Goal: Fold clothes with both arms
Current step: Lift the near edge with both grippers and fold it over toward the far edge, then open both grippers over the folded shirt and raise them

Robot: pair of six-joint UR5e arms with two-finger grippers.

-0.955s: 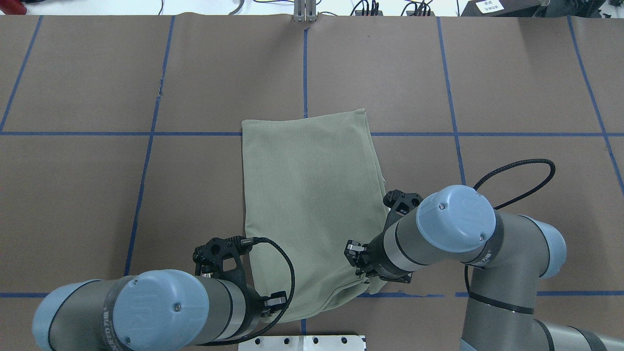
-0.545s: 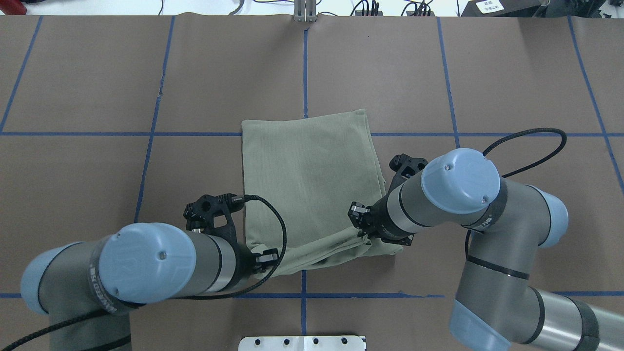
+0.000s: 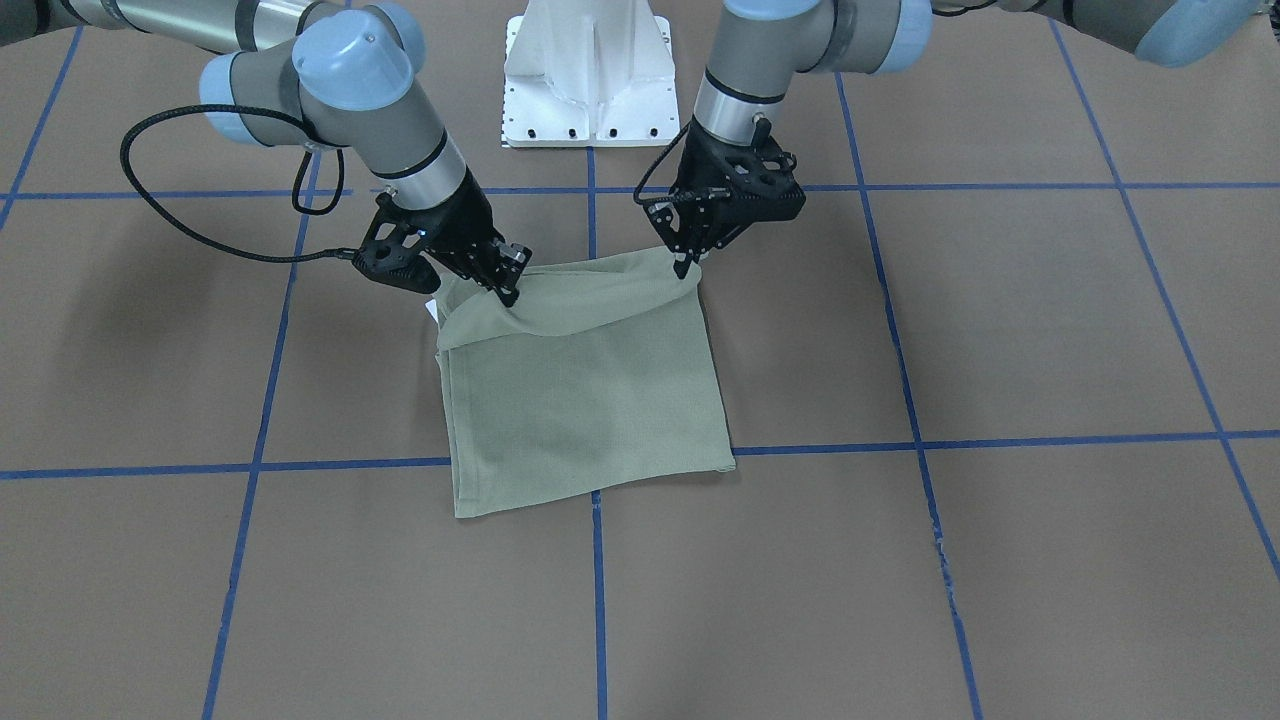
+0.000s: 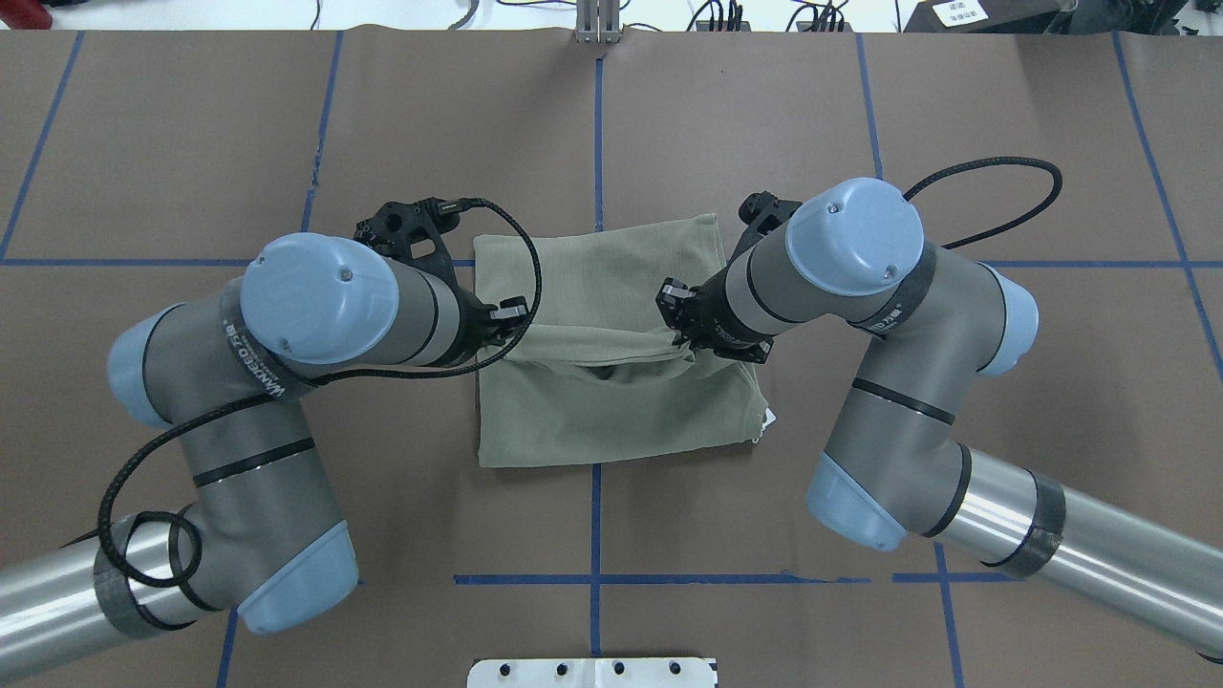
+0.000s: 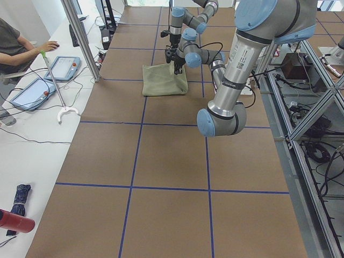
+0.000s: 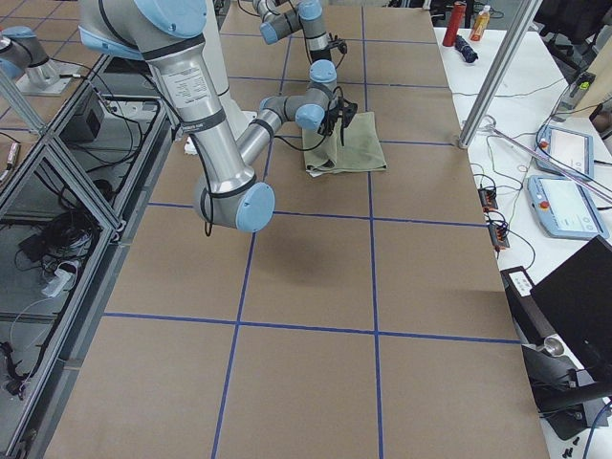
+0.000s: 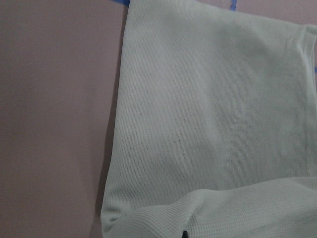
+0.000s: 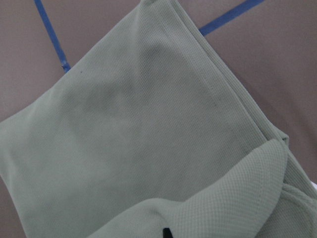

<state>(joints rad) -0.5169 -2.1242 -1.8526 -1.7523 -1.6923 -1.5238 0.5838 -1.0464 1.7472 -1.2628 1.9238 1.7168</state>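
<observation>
The sage-green shirt (image 4: pixel 611 411) lies folded in a rectangle at mid-table, also seen in the front view (image 3: pixel 585 400). Its edge nearest the robot is lifted and hangs in a sagging band between both grippers, above the middle of the shirt. My left gripper (image 4: pixel 497 330) is shut on the band's left corner, which also shows in the front view (image 3: pixel 688 265). My right gripper (image 4: pixel 683 339) is shut on its right corner (image 3: pixel 505 290). Both wrist views show flat shirt fabric (image 7: pixel 213 114) (image 8: pixel 124 139) below the raised fold. A white tag (image 4: pixel 767 417) pokes out at the shirt's near right corner.
The brown table cover (image 4: pixel 287 143) carries blue tape grid lines. The white pedestal base (image 3: pixel 585 70) stands at the robot's edge. Black cables loop from both wrists. In the left side view an operator (image 5: pixel 21 45) sits at a desk beyond the table's far edge.
Both grippers have moved away from the robot, carrying the shirt's near edge up and over towards its far edge. The visible shirt has become shorter.
</observation>
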